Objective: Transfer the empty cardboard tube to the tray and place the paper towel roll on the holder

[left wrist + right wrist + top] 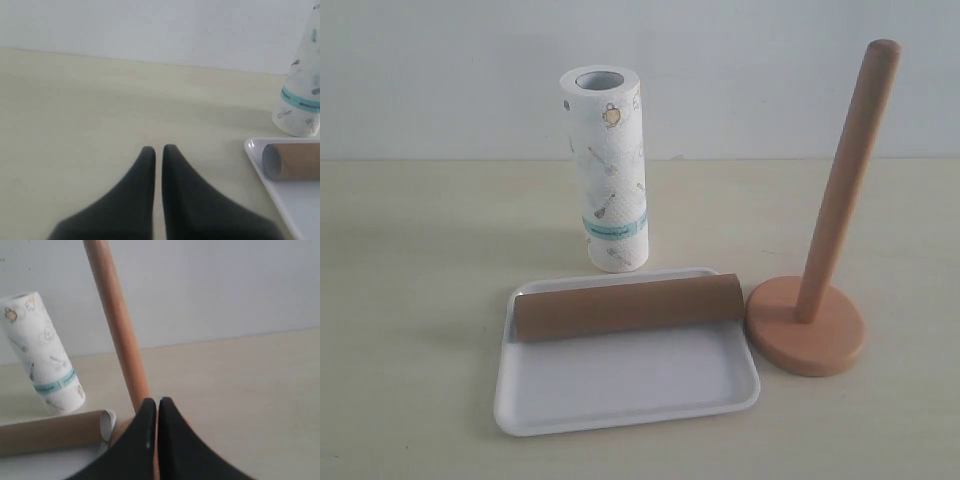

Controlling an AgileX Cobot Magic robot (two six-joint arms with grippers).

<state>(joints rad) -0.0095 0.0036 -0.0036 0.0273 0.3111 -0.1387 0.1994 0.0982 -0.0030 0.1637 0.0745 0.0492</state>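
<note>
The brown cardboard tube [627,307] lies on its side across the far end of the white tray [620,390]. Behind the tray the printed paper towel roll [606,168] stands upright on the table. The wooden holder [808,322] stands to the right of the tray, its dowel [848,175] bare. Neither gripper shows in the exterior view. My left gripper [158,148] is shut and empty over bare table, left of the tray [290,197], tube [292,161] and roll [302,90]. My right gripper [158,401] is shut and empty, close in front of the holder's dowel [117,325], with the tube [50,432] and roll [42,360] beyond.
A pale wall rises behind the beige table [410,260]. The tray's near part holds nothing.
</note>
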